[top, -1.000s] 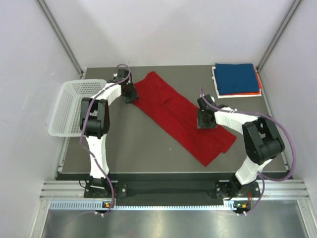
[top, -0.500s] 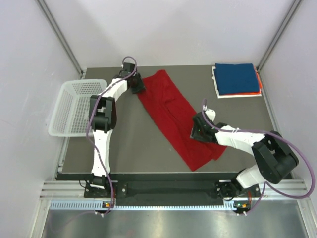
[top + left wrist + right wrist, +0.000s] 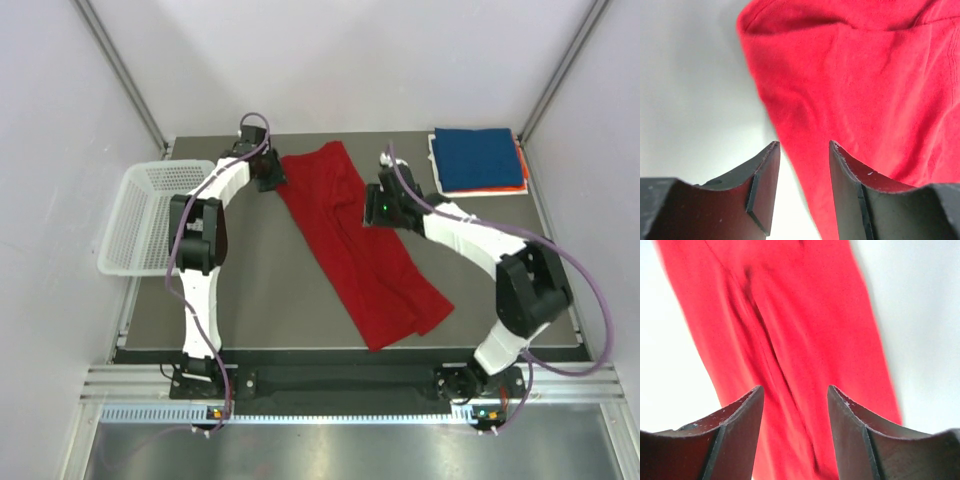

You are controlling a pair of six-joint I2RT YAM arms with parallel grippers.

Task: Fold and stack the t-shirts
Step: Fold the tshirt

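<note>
The dark tabletop (image 3: 260, 290) is the biggest thing here. The red shirt (image 3: 350, 240) lies on it, folded into a long strip. The strip runs on a slant from the far middle of the tabletop toward the near right. It has some wrinkles and a long crease down the middle.

The white basket (image 3: 150, 215) sits at the far left. Part of it sticks out over the left edge of the tabletop. It is well apart from the red shirt.

A stack of folded shirts sits in the far right corner. The blue shirt (image 3: 480, 158) is on top. An orange shirt (image 3: 515, 187) peeks out under it at the near right. A white shirt (image 3: 437, 172) shows under the blue one along the left side.

The left hand (image 3: 270, 177) is at the far left corner of the red shirt. Its two fingers (image 3: 762, 185) are apart, with nothing between them. The edge of the red shirt runs under the gap, with bare tabletop to one side and red cloth to the other.

The right hand (image 3: 380, 207) is over the right edge of the red shirt, in its far half. Its fingers (image 3: 740, 425) are apart too and hold nothing. Red cloth fills the space below them. It is clear of the cloth, but I cannot tell if the left hand touches it.
</note>
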